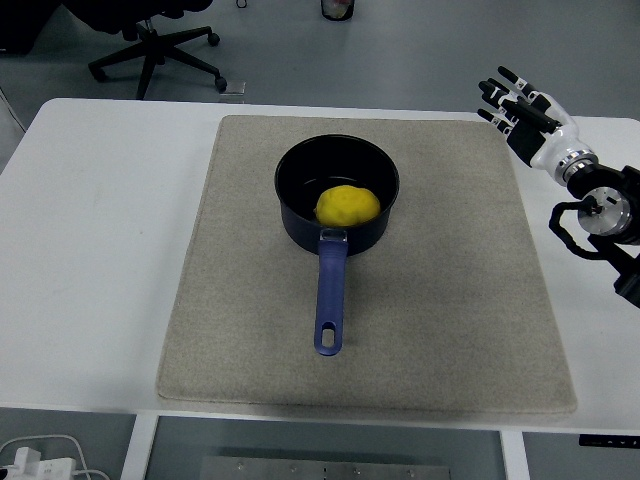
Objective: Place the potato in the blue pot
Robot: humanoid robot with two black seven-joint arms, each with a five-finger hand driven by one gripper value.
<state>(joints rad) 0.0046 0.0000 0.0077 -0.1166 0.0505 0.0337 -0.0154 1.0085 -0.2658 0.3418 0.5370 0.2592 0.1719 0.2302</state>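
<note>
Inside the blue pot (337,190) at mat (440,330) centre I see the potato (347,205) resting, so placement looks done to me, while my right hand (527,112) hovers far right, fingers spread, holding nothing.

The yellow potato (347,205) sits inside the blue pot (337,195), which rests on a beige mat (450,330) on the white surface (90,250), its blue handle pointing toward the near edge. Off at the right edge, the right robot hand (527,115) hovers with fingers spread, holding nothing, well apart from the pot.
</note>
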